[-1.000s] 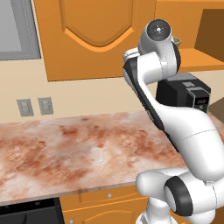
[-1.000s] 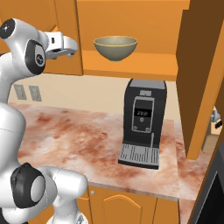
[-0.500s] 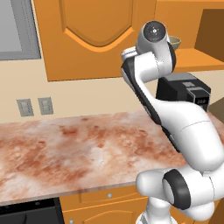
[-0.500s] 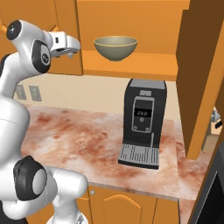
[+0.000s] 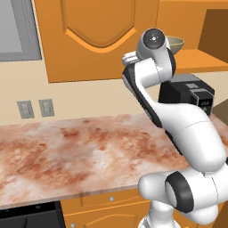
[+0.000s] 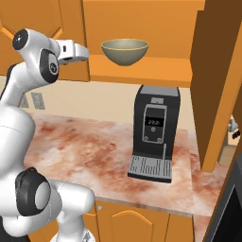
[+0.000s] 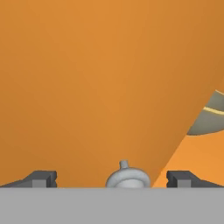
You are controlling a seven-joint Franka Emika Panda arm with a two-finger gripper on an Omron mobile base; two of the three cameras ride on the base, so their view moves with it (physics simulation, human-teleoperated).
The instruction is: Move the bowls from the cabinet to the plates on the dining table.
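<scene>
One olive-bronze bowl [image 6: 125, 51] sits on the orange shelf of the open cabinet [image 6: 142, 71]; its rim peeks out past my arm [image 5: 177, 43]. My gripper [image 6: 84, 53] is at shelf height, left of the bowl and close to the cabinet's left door [image 6: 73, 28]. In the hand view my gripper [image 7: 113, 179] stands open, facing that door's flat orange face. A small silver knob [image 7: 127, 176] lies between the fingertips [image 7: 41, 178], with nothing held. The bowl's edge [image 7: 210, 119] shows beyond the door's right side. The plates and the dining table are out of view.
A black coffee machine [image 6: 153, 132] stands on the marbled counter [image 6: 80, 146] below the shelf. The cabinet's right door [image 6: 217, 80] hangs swung open toward me. Wall outlets [image 5: 33, 108] sit at the left above the counter [image 5: 67, 156].
My arm has swung a little to the right, bringing the hand nearer the door edge and the bowl. The bowl has not moved.
</scene>
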